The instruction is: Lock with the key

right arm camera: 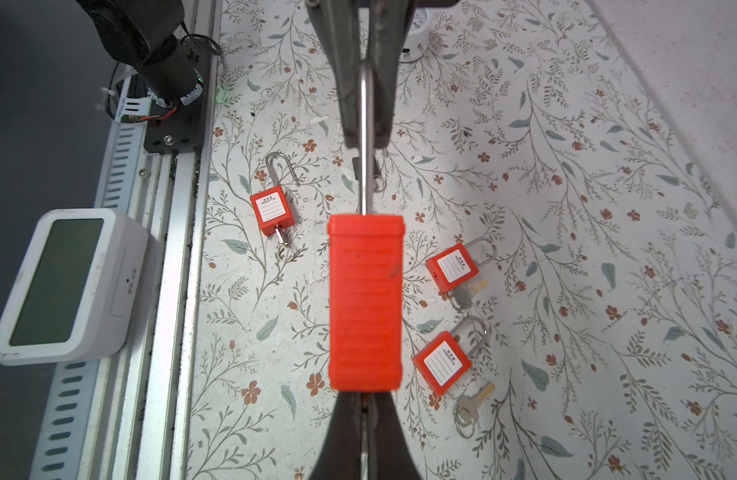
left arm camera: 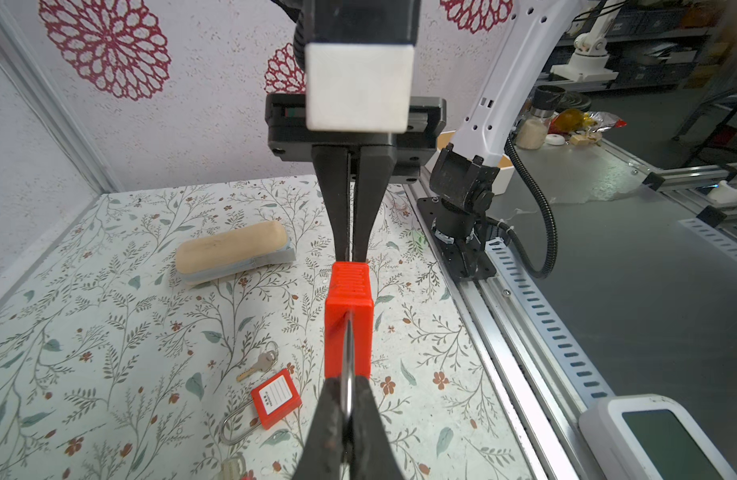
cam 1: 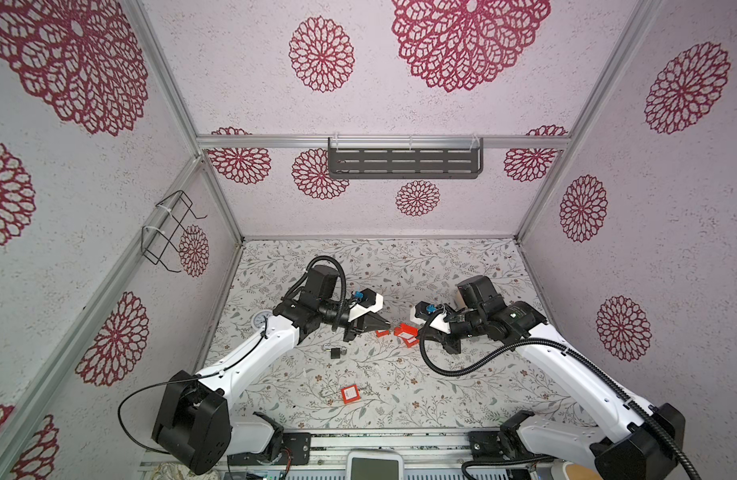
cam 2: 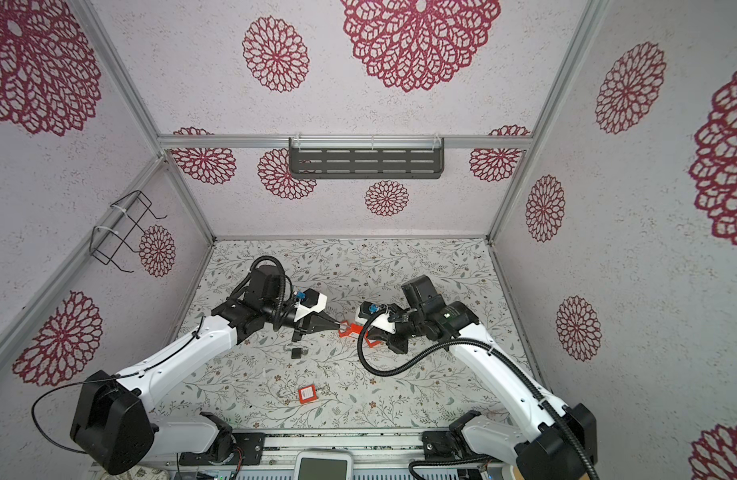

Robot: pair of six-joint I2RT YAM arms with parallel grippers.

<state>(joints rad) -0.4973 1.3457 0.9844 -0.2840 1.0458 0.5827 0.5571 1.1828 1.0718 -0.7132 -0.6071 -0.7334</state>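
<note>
Both arms [cam 1: 250, 357] reach inward; left pincer [left arm camera: 348, 386] clamps the shackle [right arm camera: 363, 187], right pincer [right arm camera: 364, 401] the key [left arm camera: 349, 250].

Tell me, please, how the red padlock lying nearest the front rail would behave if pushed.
The padlock looks rigid and blocky, lying flat, so it would probably slide rather than roll. Its steel shackle seems open at one end and might swing. The key ring at its base would likely get shoved along.
</note>
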